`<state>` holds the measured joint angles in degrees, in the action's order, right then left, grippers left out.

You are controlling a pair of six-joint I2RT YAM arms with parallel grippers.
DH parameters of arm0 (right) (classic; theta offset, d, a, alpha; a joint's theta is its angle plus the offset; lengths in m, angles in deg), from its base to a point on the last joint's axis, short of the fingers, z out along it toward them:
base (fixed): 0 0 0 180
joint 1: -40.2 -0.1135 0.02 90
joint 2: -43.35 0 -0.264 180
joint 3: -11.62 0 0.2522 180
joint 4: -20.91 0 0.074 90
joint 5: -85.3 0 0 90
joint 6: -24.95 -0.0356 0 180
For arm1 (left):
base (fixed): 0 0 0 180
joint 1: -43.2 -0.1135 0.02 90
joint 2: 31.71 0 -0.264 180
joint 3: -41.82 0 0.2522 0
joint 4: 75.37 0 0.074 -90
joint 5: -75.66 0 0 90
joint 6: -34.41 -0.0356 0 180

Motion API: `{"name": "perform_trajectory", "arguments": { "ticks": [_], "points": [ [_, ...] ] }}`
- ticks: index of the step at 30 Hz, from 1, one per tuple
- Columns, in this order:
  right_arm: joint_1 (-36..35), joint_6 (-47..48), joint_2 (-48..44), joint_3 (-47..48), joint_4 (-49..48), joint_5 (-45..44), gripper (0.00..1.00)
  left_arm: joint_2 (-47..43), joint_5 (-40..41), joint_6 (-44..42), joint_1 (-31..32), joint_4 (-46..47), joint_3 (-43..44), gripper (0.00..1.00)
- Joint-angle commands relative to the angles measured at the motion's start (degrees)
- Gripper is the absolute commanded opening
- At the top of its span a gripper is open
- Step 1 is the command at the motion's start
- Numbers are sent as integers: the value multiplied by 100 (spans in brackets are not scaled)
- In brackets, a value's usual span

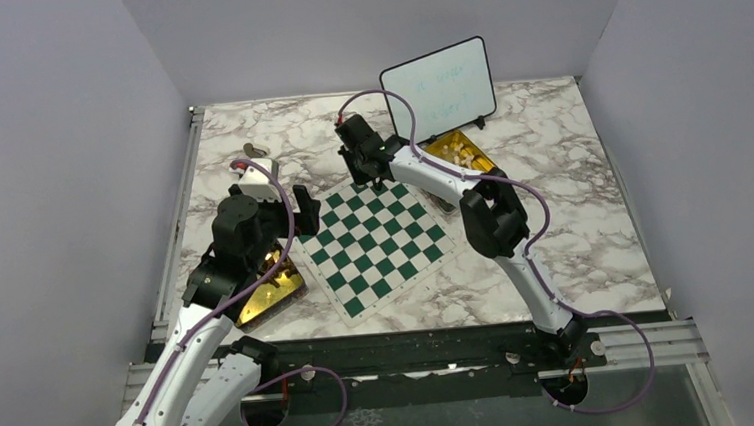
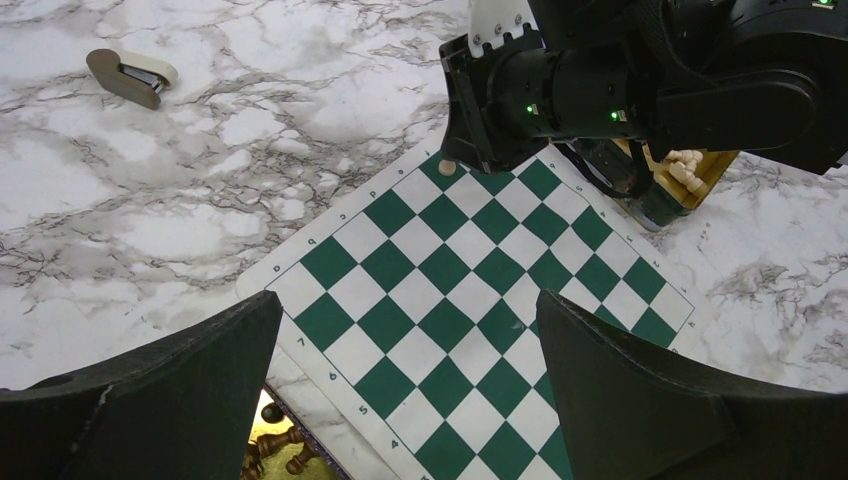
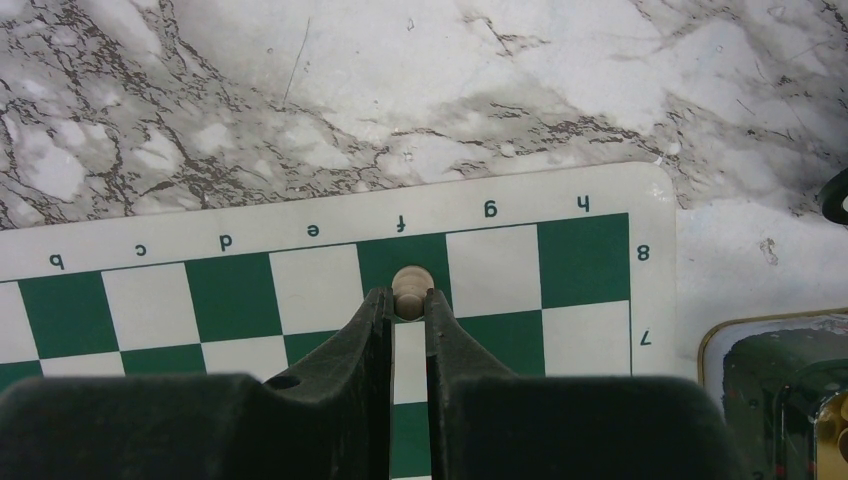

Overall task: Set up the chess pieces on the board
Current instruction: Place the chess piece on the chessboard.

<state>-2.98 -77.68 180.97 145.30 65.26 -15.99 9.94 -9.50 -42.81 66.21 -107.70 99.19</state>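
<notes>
Gripping a pale piece (image 3: 411, 279) upright, right pincer (image 3: 408, 300) hung about over the board's (image 3: 230, 296) f8; left pincer (image 2: 408, 312) open, farther off.

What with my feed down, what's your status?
Right claw shut on pale chess piece near f8. Left claw open above board. Nothing in the way.

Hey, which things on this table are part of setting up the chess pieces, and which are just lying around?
Job: board; pale piece in right gripper; gold tin holding more; dark pieces.
Lying about: whiteboard; small tan object.
</notes>
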Motion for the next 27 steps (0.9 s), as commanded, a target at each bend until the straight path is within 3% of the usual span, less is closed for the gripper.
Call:
{"name": "perform_trajectory", "arguments": {
  "ticks": [1, 21, 27],
  "points": [
    [-47, -103, 106, -19, 83, 40, 18, -61, 127, -54, 11, 39, 59, 99],
    [-50, -74, -95, 231, 217, 34, 53, -69, 140, -65, 12, 37, 59, 99],
    [-47, -122, -650, 68, 380, -119, 56, -40, 135, -62, 11, 37, 43, 99]
  ]
}}
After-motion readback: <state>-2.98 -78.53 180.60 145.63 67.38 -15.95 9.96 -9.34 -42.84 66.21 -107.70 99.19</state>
